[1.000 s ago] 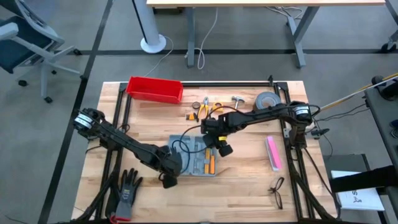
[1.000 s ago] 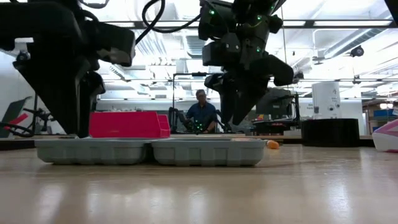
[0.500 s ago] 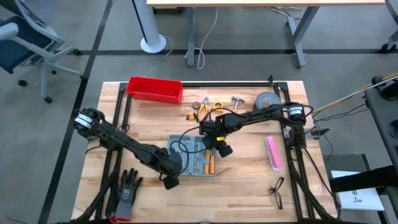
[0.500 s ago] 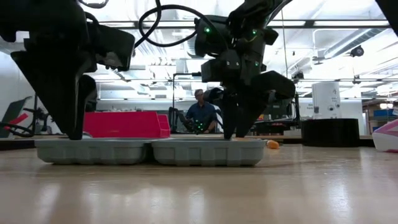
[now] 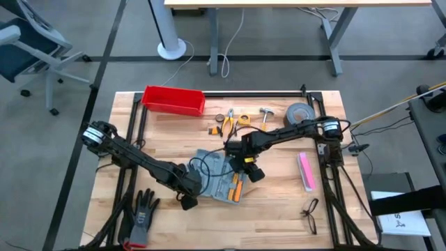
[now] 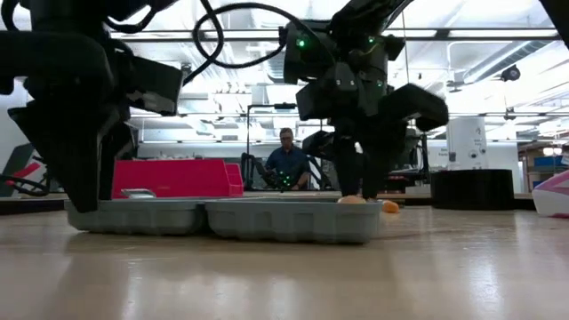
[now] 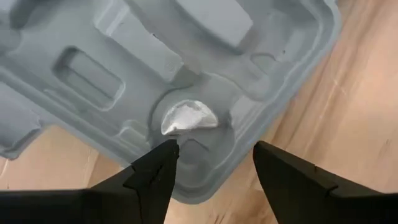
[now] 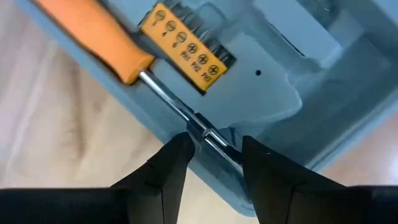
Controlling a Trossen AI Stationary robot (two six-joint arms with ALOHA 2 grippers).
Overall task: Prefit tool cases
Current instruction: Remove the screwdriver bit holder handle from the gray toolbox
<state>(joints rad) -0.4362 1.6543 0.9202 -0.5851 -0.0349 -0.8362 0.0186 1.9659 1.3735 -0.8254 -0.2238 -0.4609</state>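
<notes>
**Both grippers down on the open tool case**

The tool case (image 5: pixel 219 178) lies open, mid-table on the wooden table (image 5: pixel 279 202), skewed at an angle, and both arms are on it. The left gripper (image 7: pixel 214 165) hangs over one half of the case; its fingers (image 7: pixel 155 174) stand apart with nothing between them, and just ahead of the tips lies a round moulded hollow with a pale shiny patch (image 7: pixel 188 117) in it. One fingertip sits right at the edge of that hollow; the other is over the case's rim, with bare wood just beyond it.

Over to the right gripper (image 8: pixel 214 146), at the other half. Its fingers (image 8: pixel 171 165) are narrowly parted, and the metal shaft of an orange-handled screwdriver (image 8: pixel 93 34) runs down between them; whether the pads actually pinch the shaft cannot be told. Just beyond the tips sits a yellow bit holder (image 8: pixel 186 50), beside the screwdriver's handle.

In the low view the case rests flat on the table, with the right gripper's fingers reaching down to its top edge.
</notes>
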